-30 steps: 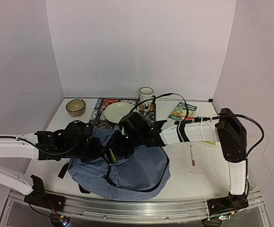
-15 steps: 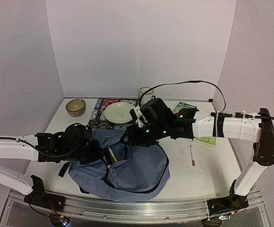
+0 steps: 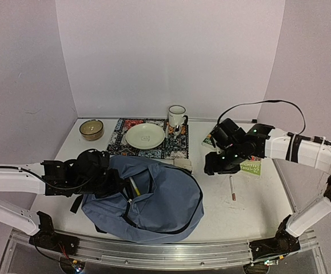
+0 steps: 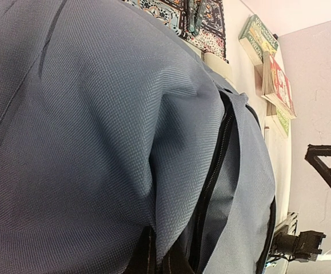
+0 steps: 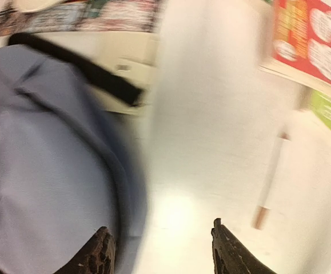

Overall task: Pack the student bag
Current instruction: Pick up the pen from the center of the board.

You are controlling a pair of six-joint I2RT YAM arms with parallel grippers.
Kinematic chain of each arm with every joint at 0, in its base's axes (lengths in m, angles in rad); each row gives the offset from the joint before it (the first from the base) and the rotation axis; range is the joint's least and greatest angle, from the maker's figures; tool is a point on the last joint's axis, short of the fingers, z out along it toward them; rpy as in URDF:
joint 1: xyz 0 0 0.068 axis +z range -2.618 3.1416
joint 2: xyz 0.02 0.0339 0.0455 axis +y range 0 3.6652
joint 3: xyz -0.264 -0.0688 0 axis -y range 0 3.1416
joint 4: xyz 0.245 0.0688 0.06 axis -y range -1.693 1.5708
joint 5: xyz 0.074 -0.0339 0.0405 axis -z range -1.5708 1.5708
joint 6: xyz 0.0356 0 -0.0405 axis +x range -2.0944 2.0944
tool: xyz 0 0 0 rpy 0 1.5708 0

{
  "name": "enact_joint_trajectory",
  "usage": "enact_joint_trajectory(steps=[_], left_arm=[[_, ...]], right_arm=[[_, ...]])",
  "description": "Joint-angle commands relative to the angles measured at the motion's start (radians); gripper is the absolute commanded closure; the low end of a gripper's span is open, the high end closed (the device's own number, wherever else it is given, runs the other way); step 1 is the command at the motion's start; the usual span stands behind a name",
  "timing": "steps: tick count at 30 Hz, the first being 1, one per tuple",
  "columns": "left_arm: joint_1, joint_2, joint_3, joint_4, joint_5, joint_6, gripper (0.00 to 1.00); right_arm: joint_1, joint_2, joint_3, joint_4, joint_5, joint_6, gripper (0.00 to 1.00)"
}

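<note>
The student bag (image 3: 159, 200) lies on the near half of the desk (image 3: 256, 211), in front of the left arm and reaching past the middle. It is a slumped slate-blue backpack with black straps, and its zip stands open along the top. A slim yellowish stick (image 3: 134, 187) shows inside the opening.

The left claw (image 3: 112, 184) is at the bag's left edge with its jaws squeezed together on a fold of the blue fabric; in the left wrist view the cloth fills nearly everything and bunches at the bottom of the picture.

The right claw (image 3: 214, 165) hangs over bare desk just right of the bag, its two dark fingers (image 5: 99, 254) parted with nothing between them. The right wrist view is blurred. A white pencil with a reddish tip (image 3: 232, 187) lies on the desk near this claw, apart from the bag. A green book (image 3: 250, 167) is beside the right arm and another book (image 3: 215, 135) lies further back.

A small cream block (image 3: 182, 162) sits at the bag's far edge. Behind it a patterned mat (image 3: 176, 147) carries a pale plate (image 3: 145, 136), a white mug (image 3: 176, 114) stands at the mat's far right corner, and a tan bowl (image 3: 91, 129) rests to the left of the mat
</note>
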Motion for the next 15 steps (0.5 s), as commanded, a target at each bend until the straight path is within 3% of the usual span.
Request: enact_joint_trajectory(steps=[1,6,15], left_arm=[[0.0,-0.026,0.026,-0.001,-0.036,0.005,1.0],[0.0,-0.03,0.028,-0.007,-0.034,0.006,1.0],[0.0,-0.032,0.032,-0.013,-0.022,0.005,1.0]], right_arm=[[-0.097,-0.023,-0.084,-0.128,0.08,-0.049,0.41],[-0.185,0.034,-0.155,-0.107,0.097,-0.074,0.42],[-0.289,0.157,-0.22,0.042,-0.004,-0.126,0.48]])
